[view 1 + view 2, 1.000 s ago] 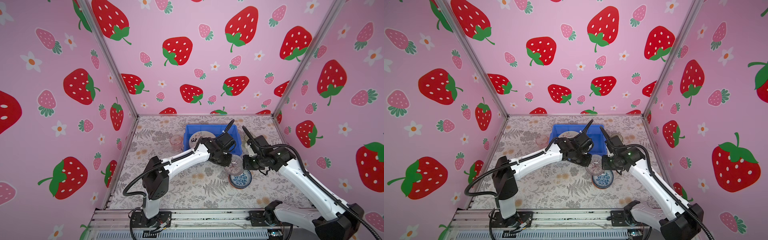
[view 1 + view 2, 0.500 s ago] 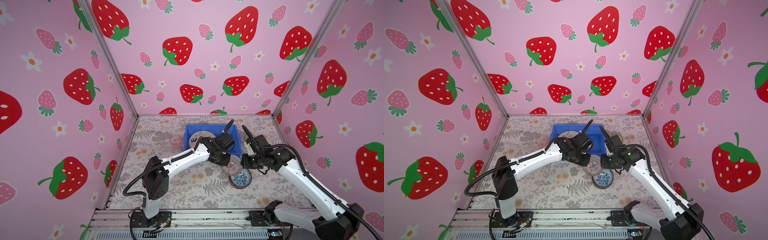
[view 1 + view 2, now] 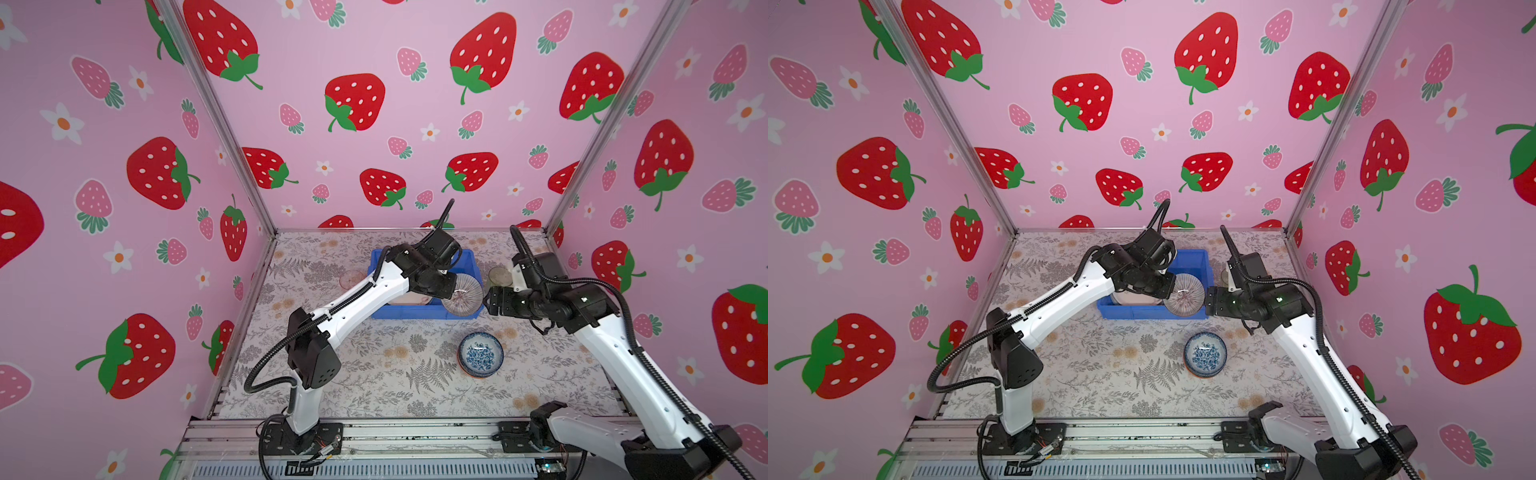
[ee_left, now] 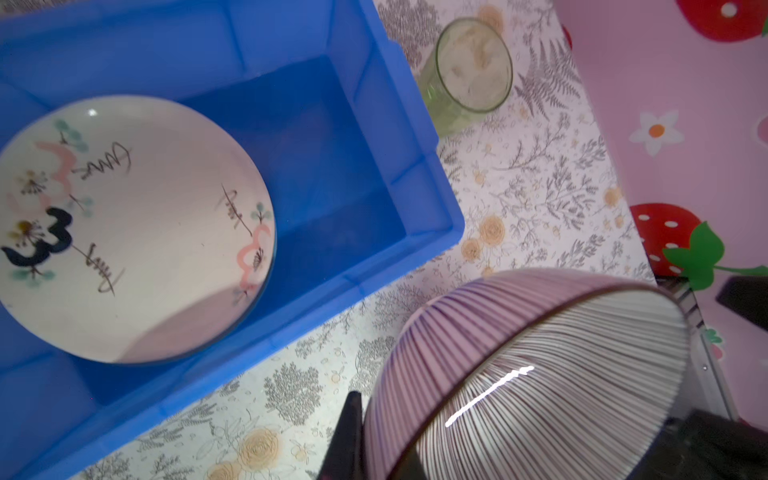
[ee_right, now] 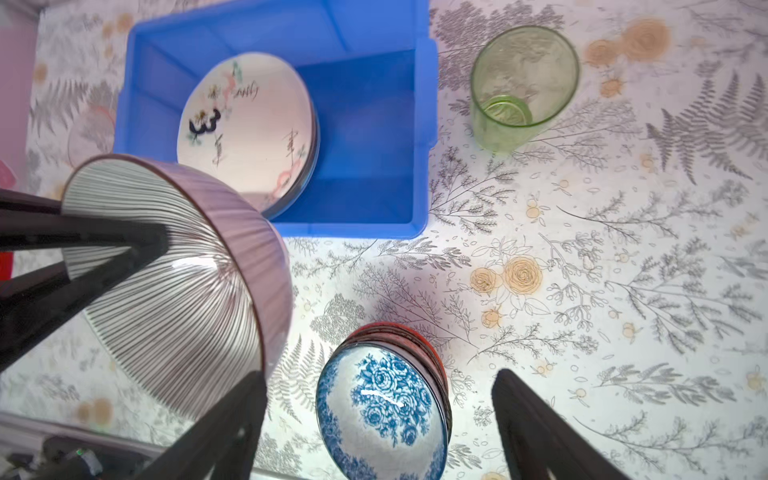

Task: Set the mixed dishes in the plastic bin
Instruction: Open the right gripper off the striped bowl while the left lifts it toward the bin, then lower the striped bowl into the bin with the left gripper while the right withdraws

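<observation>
1. The blue bin (image 3: 415,312) is set at the table's back, with the "3" plate (image 4: 137,224) laid inside.
2. The purple-striped bowl (image 3: 462,293) is clamped, tilted, in the left gripper (image 3: 448,290) by the bin's near corner (not yet inside). If released here, it could be dropped on the rim.
3. The right gripper (image 3: 490,300), spread wide alongside, could be struck.

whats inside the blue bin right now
The cream plate with a black 3 lies in the blue bin. Edges of more dishes show under it; their faces are covered.
</observation>
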`<act>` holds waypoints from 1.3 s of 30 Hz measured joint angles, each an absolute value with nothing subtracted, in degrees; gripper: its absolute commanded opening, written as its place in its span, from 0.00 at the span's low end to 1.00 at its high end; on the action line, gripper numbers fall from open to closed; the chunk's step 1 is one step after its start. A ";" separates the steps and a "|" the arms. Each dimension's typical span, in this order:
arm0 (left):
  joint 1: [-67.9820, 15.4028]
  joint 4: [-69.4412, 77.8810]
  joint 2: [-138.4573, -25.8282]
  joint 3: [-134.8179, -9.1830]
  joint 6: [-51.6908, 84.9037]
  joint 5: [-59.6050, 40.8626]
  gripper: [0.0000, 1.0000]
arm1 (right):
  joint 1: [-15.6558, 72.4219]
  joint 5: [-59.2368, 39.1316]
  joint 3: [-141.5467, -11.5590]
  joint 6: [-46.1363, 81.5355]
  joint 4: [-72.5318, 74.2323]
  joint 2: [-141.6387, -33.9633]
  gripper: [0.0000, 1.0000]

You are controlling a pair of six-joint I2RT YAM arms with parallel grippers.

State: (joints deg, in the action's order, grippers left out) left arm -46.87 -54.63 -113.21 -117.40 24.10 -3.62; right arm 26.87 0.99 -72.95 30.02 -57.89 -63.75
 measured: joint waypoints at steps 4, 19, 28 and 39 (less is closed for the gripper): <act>-43.35 -54.68 -119.00 -123.13 22.74 -3.81 0.00 | 24.64 1.43 -73.14 28.71 -59.09 -62.78 0.99; -40.86 -50.57 -135.92 -130.37 27.94 -7.40 0.00 | 20.58 -0.45 -71.94 27.31 -59.29 -61.58 0.99; -41.36 -49.69 -139.22 -130.45 29.21 -9.26 0.00 | 18.83 -1.56 -68.84 26.83 -59.11 -60.16 0.99; -41.36 -49.52 -139.37 -130.76 29.39 -10.24 0.00 | 17.78 -3.27 -66.63 25.85 -57.34 -60.16 0.99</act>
State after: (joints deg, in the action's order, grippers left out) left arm -41.36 -49.52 -139.37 -130.76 29.39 -10.24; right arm 17.78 -3.27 -66.63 25.85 -57.34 -60.16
